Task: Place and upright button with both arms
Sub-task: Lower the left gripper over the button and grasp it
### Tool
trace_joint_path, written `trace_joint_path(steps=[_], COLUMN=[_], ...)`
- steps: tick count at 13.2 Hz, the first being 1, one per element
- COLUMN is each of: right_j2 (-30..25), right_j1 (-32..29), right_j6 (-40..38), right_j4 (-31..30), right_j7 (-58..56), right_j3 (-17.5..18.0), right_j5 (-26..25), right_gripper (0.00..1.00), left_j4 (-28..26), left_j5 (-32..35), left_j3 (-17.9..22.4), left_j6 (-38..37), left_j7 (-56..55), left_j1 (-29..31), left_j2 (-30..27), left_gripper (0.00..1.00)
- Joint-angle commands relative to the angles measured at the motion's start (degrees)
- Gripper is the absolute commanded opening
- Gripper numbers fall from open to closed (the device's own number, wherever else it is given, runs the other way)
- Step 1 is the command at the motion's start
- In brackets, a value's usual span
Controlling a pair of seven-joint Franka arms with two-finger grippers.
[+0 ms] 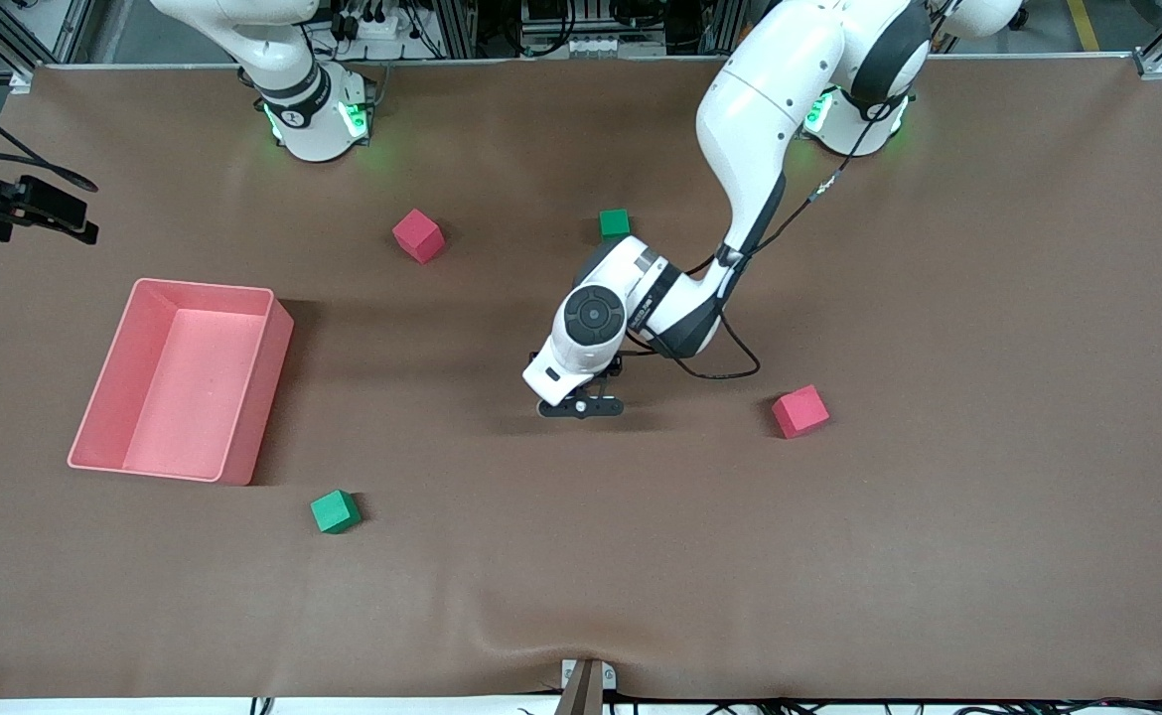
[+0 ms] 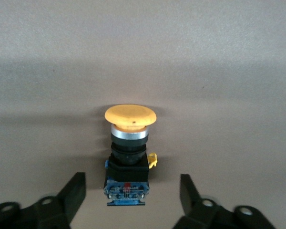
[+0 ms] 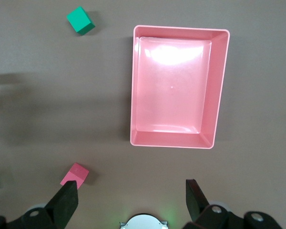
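Button (image 2: pixel 128 152) is what I see in the left wrist view, in the middle of the frame: a push-button switch with a broad yellow-orange mushroom cap, a metal collar, a black body and a blue contact block at the end nearest the camera. It appears to lie on its side on the brown surface (image 1: pixel 939 546), cap pointing away from the claw, though I can't be sure of the tilt from this angle. In the front view it is hidden under the left arm's wrist, near the centre of the frame.

My left claw (image 2: pixel 132 191) hangs low over it with fingers spread wide, one on each side of the contact block, touching nothing. The right claw (image 3: pixel 132 196) is parked high at the left edge of the front view, also spread and empty, looking down on the pink tray (image 3: pixel 219 90); that arm waits.

I judge the switch rigid, light and fairly sturdy, but the domed cap is smooth and would slip. I'd take it across the square black body, where flat faces give the pads purchase, and avoid the small yellow tab at its side.
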Motion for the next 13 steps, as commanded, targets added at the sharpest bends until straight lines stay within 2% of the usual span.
trace_joint_path(steps=[1, 5, 9, 11, 13], right_j2=[-0.84, -0.75, -0.67, -0.58, -0.4], right_j1=[-0.63, -0.54, -0.72, -0.72, -0.89], right_j6=[-1.84, -2.11, -2.2, -1.67, -1.67], right_j4=[2.29, 3.09, 3.09, 3.09, 3.26], right_j7=[1.37, 3.22, 3.3, 3.39, 3.22], right_j3=[-0.52, -0.53, -0.44, -0.44, -0.44], right_j5=[-0.06, 0.21, 0.64, 0.64, 0.11], right_gripper=[1.0, 1.0, 1.0, 1.0, 1.0], left_j4=[0.86, 0.51, 0.51, 0.59, 0.59], left_j5=[-0.38, -0.29, -0.29, -0.29, -0.29], left_j3=[0.86, 0.86, 0.86, 0.86, 0.86], left_j6=[-0.31, -0.4, -0.66, -1.36, -2.24], left_j7=[-0.58, -0.5, -0.32, -0.32, -0.32], left_j1=[-0.56, -0.47, -0.12, -0.12, 0.05], left_j2=[0.39, 0.57, 0.57, 0.48, 0.22], left_gripper=[0.82, 0.77, 0.65, 0.56, 0.4])
